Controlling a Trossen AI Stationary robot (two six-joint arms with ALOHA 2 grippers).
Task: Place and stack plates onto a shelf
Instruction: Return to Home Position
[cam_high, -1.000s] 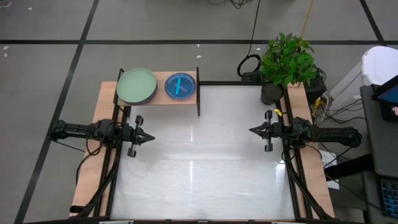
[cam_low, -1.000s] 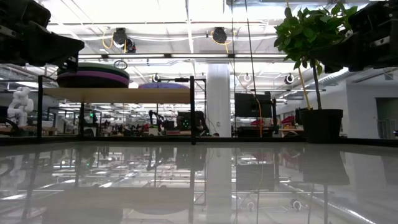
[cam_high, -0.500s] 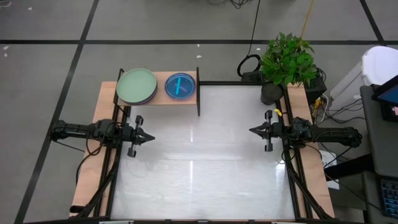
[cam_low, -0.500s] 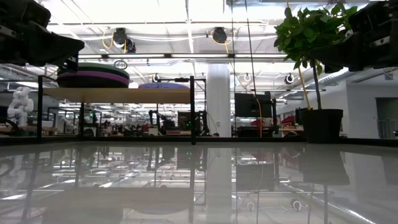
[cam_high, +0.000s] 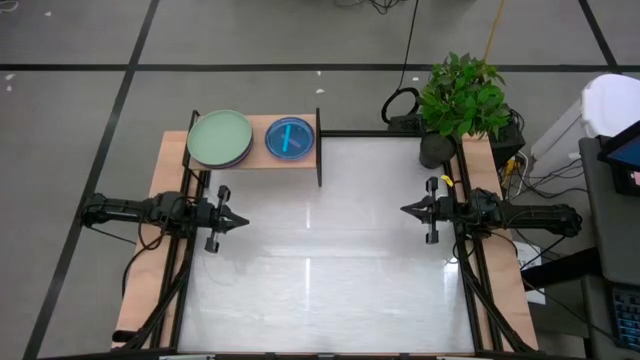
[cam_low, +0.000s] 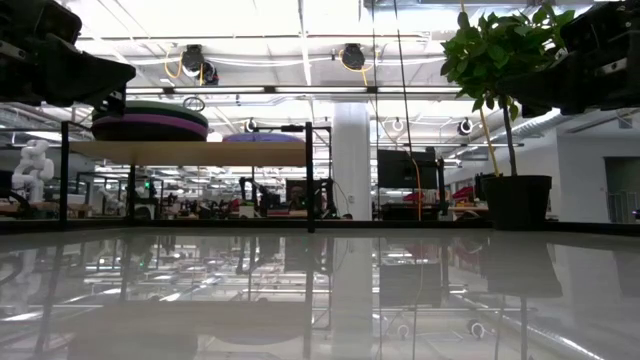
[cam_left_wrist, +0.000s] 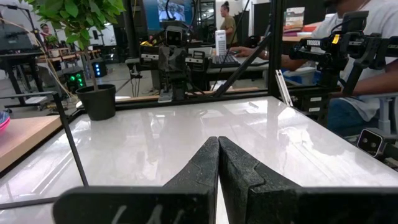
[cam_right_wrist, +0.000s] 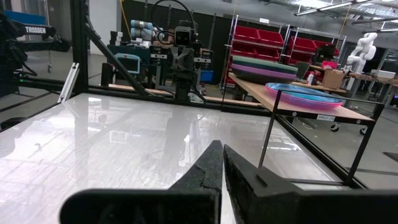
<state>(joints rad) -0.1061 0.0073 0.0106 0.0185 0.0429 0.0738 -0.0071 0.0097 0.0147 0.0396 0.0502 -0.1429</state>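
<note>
The shelf, a light-wood board on black posts, stands at the table's far left. On its left half rests a stack of larger plates with a sage-green one on top and purple showing below. On its right half lies a stack of smaller plates, cyan on top, pink beneath. My left gripper is shut at the table's left edge, pointing level toward the right. My right gripper is shut at the right edge, pointing toward the left. Both hold nothing.
A potted plant stands at the table's far right corner. The white glossy tabletop lies between the two arms. A person sits beyond the table's edge in the left wrist view.
</note>
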